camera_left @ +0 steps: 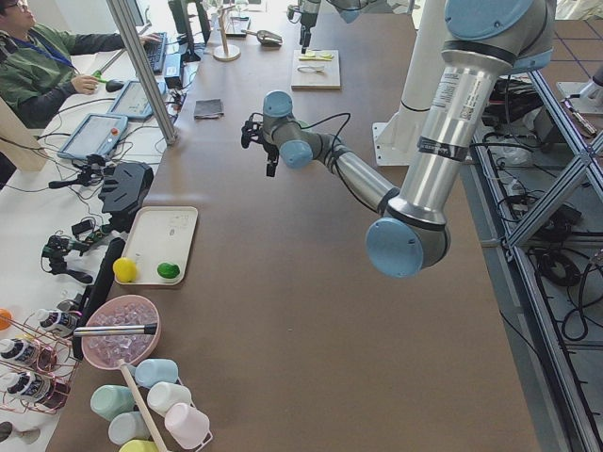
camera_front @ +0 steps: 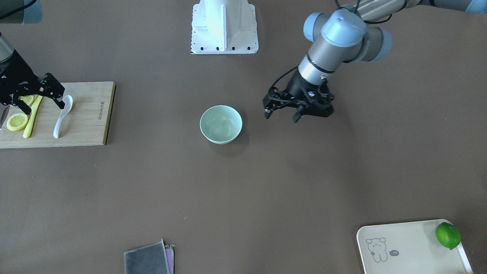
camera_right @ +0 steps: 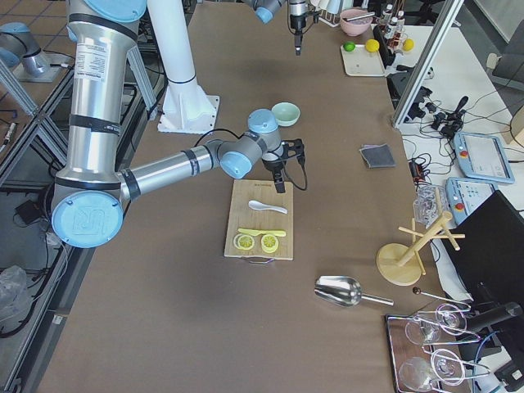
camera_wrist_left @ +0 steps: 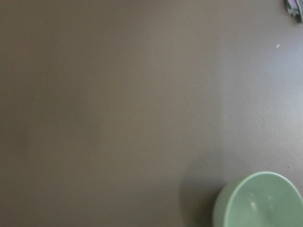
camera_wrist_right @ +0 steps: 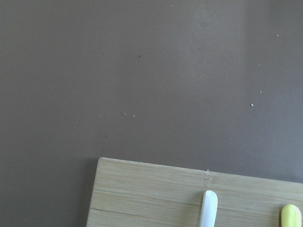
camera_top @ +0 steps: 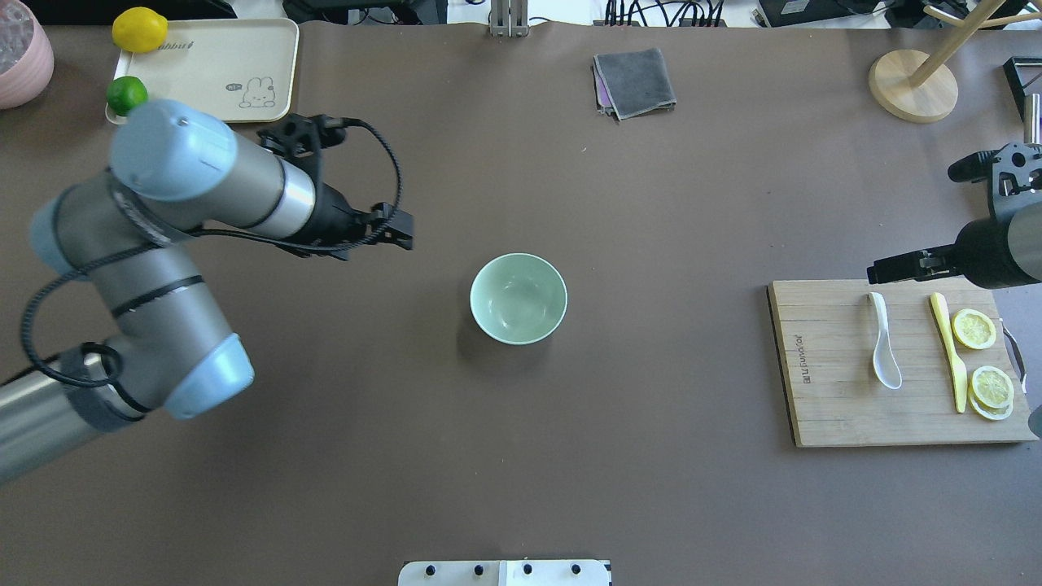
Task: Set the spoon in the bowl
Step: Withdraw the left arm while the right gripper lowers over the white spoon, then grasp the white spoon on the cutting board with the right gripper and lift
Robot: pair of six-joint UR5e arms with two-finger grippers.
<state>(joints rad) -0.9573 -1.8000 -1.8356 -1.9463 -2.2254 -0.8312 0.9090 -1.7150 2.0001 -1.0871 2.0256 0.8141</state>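
Observation:
The white spoon (camera_front: 62,116) lies on a wooden cutting board (camera_front: 87,114), scoop toward the robot; it also shows in the overhead view (camera_top: 883,342) and its handle tip shows in the right wrist view (camera_wrist_right: 209,208). The mint-green bowl (camera_front: 221,124) stands empty mid-table, also in the overhead view (camera_top: 518,299) and at the left wrist view's lower right (camera_wrist_left: 258,201). My right gripper (camera_front: 42,107) is open and empty, hovering over the board beside the spoon, not touching it. My left gripper (camera_front: 282,116) is open and empty, above the table beside the bowl.
A yellow knife (camera_front: 32,118) and lemon slices (camera_front: 17,121) lie on the board next to the spoon. A folded grey cloth (camera_top: 635,81) lies at the far side. A cream tray (camera_top: 220,65) with a lime (camera_top: 127,94) and a lemon (camera_top: 139,29) sits far left.

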